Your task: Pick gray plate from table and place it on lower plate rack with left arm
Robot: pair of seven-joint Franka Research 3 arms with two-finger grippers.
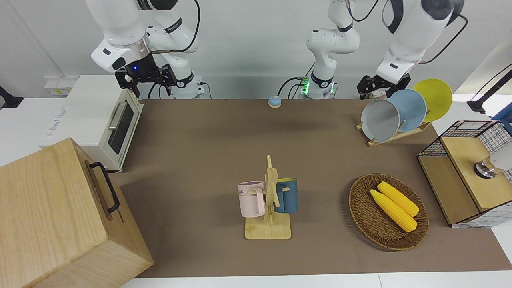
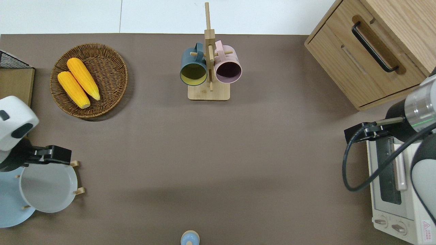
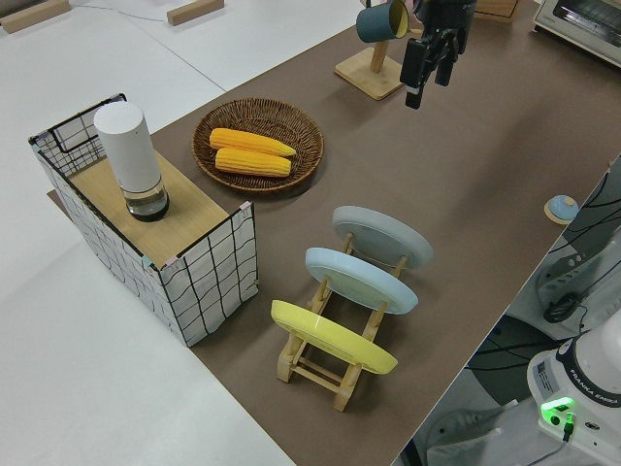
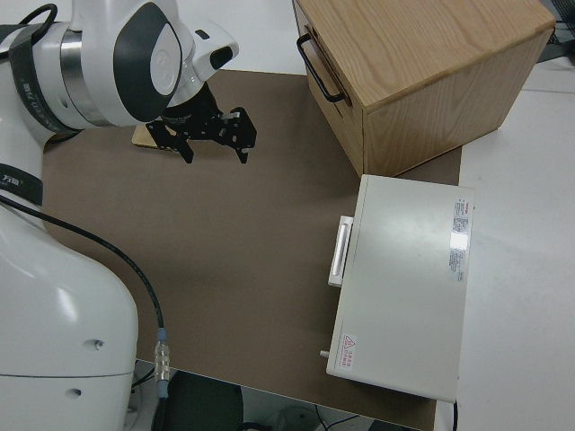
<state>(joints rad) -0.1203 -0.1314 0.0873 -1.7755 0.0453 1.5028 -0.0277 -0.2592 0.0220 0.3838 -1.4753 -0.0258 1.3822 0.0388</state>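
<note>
The gray plate (image 1: 380,120) stands on edge in the lower plate rack (image 1: 394,137), in the slot toward the table's middle, beside the light blue plate (image 1: 412,108) and the yellow plate (image 1: 436,96). It also shows in the overhead view (image 2: 47,189) and the left side view (image 3: 383,236). My left gripper (image 1: 383,86) is open and empty in the air, over the rack's edge just clear of the gray plate's rim (image 2: 59,154). My right gripper (image 1: 146,86) is open and parked.
A toaster oven (image 1: 96,120) and a wooden cabinet (image 1: 60,216) stand at the right arm's end. A mug stand (image 1: 270,208) with two mugs, a wicker basket (image 1: 360,216) with corn, a wire-sided box (image 1: 468,172) and a small blue bell (image 1: 274,101) are on the mat.
</note>
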